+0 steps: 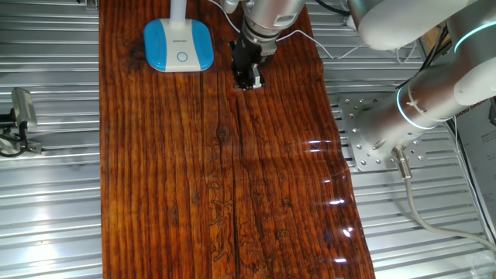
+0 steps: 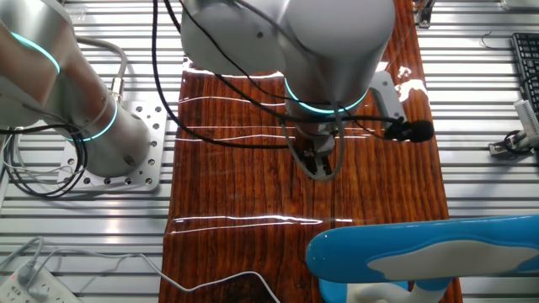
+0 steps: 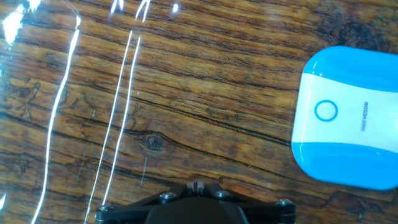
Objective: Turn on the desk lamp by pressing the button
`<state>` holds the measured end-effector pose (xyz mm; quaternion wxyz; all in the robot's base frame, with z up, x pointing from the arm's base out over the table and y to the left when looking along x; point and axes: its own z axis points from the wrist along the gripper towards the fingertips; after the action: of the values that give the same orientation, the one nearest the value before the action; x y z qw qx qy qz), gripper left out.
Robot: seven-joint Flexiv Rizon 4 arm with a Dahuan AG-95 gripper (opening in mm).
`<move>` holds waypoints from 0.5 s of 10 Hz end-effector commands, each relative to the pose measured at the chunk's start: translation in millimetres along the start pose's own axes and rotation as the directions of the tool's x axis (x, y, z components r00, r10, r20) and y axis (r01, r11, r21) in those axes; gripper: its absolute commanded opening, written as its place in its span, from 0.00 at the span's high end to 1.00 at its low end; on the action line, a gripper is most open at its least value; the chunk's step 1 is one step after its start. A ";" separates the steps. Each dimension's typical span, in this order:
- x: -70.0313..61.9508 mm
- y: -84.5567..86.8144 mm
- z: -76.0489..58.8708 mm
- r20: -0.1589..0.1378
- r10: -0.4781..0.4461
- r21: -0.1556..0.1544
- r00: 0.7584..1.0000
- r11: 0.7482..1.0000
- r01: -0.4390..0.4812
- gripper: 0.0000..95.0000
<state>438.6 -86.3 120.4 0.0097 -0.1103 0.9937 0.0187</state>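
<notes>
The desk lamp (image 1: 178, 45) stands at the far end of the wooden board, with a blue and white rounded-square base and a slim white neck (image 1: 177, 9). The button (image 1: 181, 56) is a small blue ring on the base. My gripper (image 1: 248, 77) hangs low over the wood to the right of the base, clear of it. In the hand view the base (image 3: 348, 118) and button (image 3: 326, 111) lie at the right, while the fingertips (image 3: 196, 185) meet at the bottom edge, shut on nothing. In the other fixed view the gripper (image 2: 318, 164) points down and the lamp's head (image 2: 421, 252) fills the foreground.
The dark wooden board (image 1: 225, 178) lies on a ribbed metal table. The arm's mounting plate (image 1: 364, 132) is to the right of the board. A white power strip (image 2: 25, 286) with cables lies by one corner. A clamp-like device (image 1: 19, 116) sits at the left.
</notes>
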 end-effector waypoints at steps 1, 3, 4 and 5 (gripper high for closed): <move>1.8 0.3 -0.6 -0.005 -0.008 0.002 1.000 1.000 0.008 1.00; 1.8 0.3 -0.6 -0.015 -0.011 0.003 1.000 1.000 0.011 1.00; 1.8 0.3 -0.6 -0.015 -0.011 0.001 1.000 1.000 0.011 1.00; 1.8 0.3 -0.6 -0.015 -0.009 0.001 1.000 1.000 0.009 1.00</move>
<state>436.3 -86.7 121.4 0.0020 -0.1145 0.9933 0.0176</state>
